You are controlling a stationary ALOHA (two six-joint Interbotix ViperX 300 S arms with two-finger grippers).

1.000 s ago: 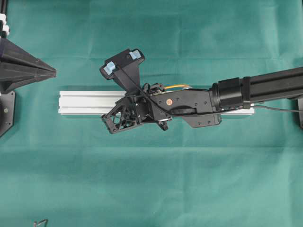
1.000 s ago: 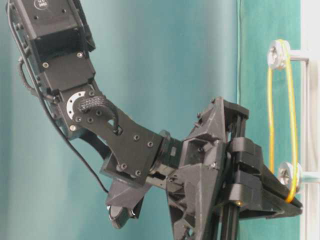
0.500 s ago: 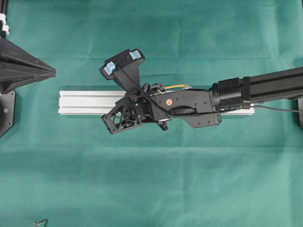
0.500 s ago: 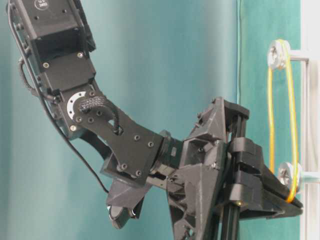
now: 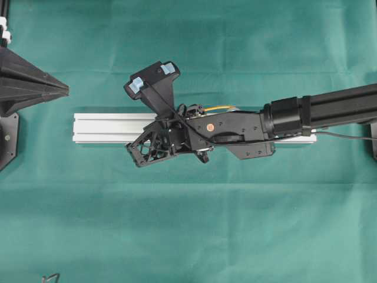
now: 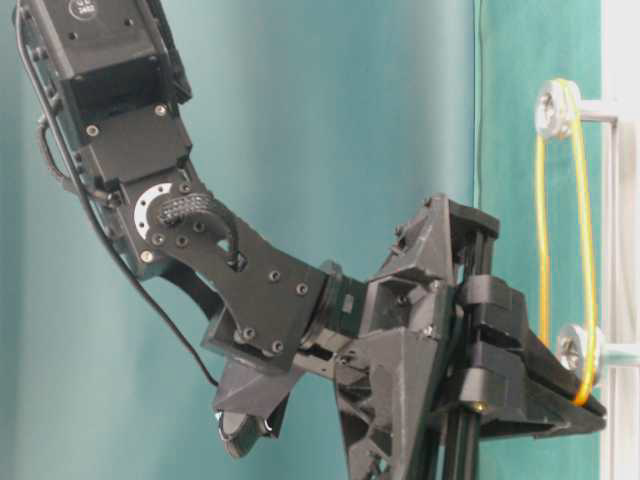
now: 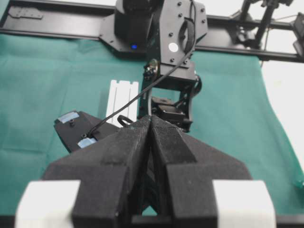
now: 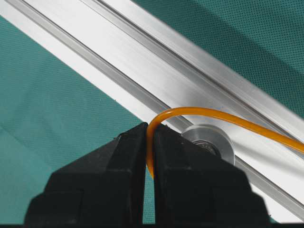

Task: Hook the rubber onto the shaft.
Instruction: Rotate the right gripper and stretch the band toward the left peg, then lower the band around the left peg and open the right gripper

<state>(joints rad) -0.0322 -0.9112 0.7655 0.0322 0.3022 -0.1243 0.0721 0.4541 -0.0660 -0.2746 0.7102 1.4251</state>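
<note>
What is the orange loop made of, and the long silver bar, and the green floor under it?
The orange loop looks like rubber: thin, glossy, bending smoothly where the right gripper pinches it. The silver bar looks like brushed aluminium: pale, matte sheen, straight grooves. The green surface seems to be cloth, with a fine weave and soft creases.

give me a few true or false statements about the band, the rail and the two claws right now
1. The right claw is pinching the orange rubber band. True.
2. The band lies loose on the green cloth, away from the rail. False: it runs around a silver pulley on the aluminium rail.
3. The left claw holds the other end of the band. False: it is shut on nothing, away from the rail.
4. In the table-level view the band stretches between two pulleys. True: upper pulley, lower pulley.
</note>
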